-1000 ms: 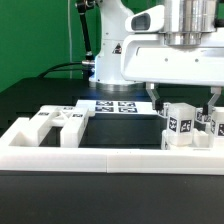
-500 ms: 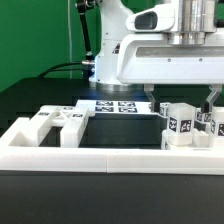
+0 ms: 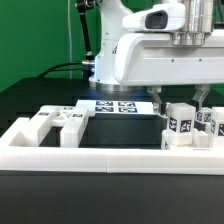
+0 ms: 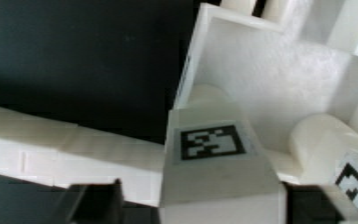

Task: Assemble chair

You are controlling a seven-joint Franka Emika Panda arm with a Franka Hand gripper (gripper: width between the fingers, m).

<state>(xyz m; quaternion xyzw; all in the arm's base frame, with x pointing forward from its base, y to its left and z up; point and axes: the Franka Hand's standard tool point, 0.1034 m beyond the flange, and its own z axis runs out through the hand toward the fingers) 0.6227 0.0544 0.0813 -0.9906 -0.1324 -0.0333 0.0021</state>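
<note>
A plain green backdrop (image 3: 40, 35) fills the space behind the desk on the exterior view's left, flat and unbroken. The desk (image 3: 100, 195) has a matte black top. A long low white border rail (image 3: 90, 157) runs across it near the front edge, turning back at the exterior view's left end. The marker board (image 3: 115, 105) lies flat toward the far edge, about mid-desk. The light is even and diffuse, and shadows are faint.
</note>
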